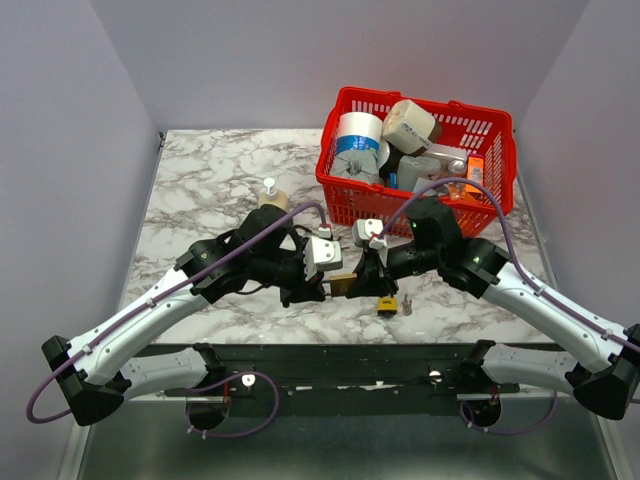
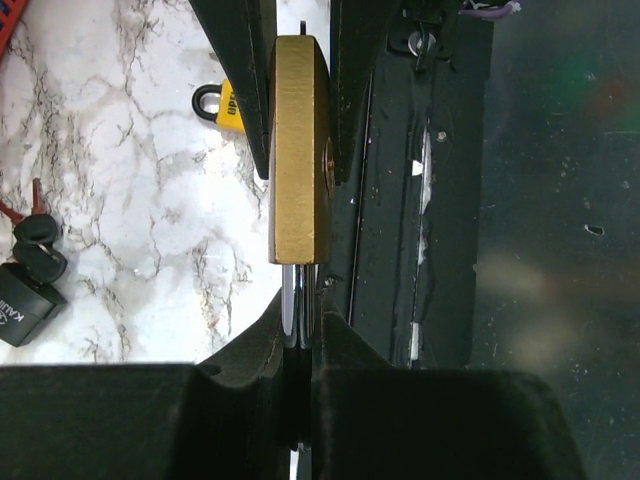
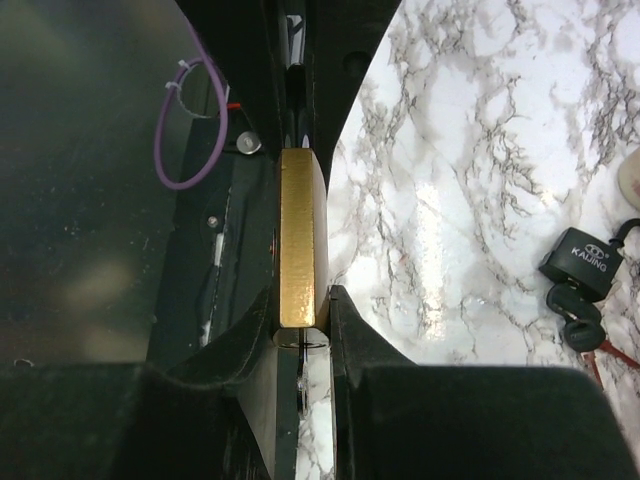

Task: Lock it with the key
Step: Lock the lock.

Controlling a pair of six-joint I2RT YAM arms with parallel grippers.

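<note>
A brass padlock (image 1: 342, 285) hangs in the air between my two grippers, above the table's front edge. My left gripper (image 1: 322, 290) is shut on its chrome shackle (image 2: 298, 300), whose two legs enter the brass body (image 2: 300, 150). My right gripper (image 1: 369, 282) comes from the other side. Its fingertips (image 3: 338, 310) press on both flat faces at the keyhole end of the brass body (image 3: 300, 230). A thin key (image 3: 303, 365) sticks out of that end, seen edge-on between the right fingers, with a gap beside it.
A small yellow padlock (image 1: 386, 305) with keys (image 1: 407, 304) lies just right of the grippers. A black padlock (image 3: 585, 262) with black-headed keys (image 3: 575, 315) lies on the marble. A red basket (image 1: 500, 130) of items stands at the back right. A small knobbed object (image 1: 272, 195) stands behind the left arm.
</note>
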